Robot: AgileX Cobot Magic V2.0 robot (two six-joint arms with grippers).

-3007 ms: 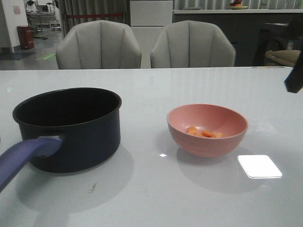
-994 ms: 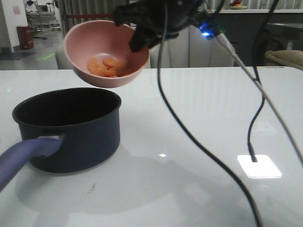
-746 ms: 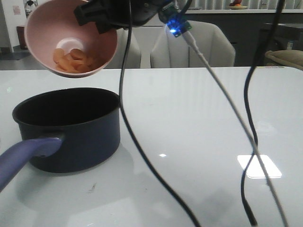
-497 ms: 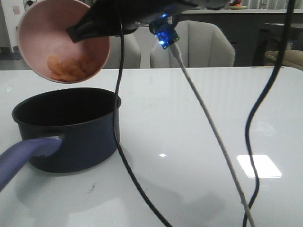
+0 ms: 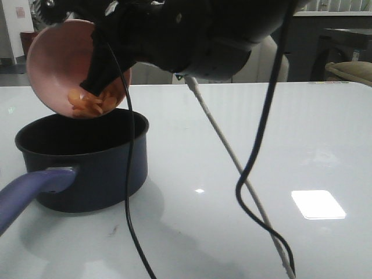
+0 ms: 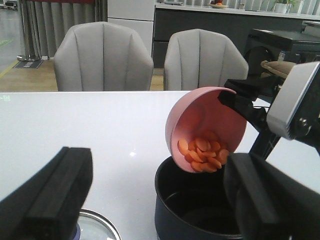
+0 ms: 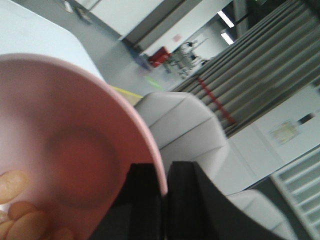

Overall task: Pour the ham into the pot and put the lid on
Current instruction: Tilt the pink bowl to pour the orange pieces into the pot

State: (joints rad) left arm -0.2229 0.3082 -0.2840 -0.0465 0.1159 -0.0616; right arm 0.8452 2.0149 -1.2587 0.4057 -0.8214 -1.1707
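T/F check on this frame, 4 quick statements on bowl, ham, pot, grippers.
1. The right gripper pinches the pink bowl by its rim. True.
2. The ham already lies in the pot. False: it sits at the tilted bowl's low edge.
3. The bowl is tilted over the pot. True.
4. The left gripper grips the lid. False: it is open and empty.

pot (image 5: 87, 160) mouth blocked above by tilted bowl (image 5: 61, 67), right tabletop (image 5: 302, 133) open
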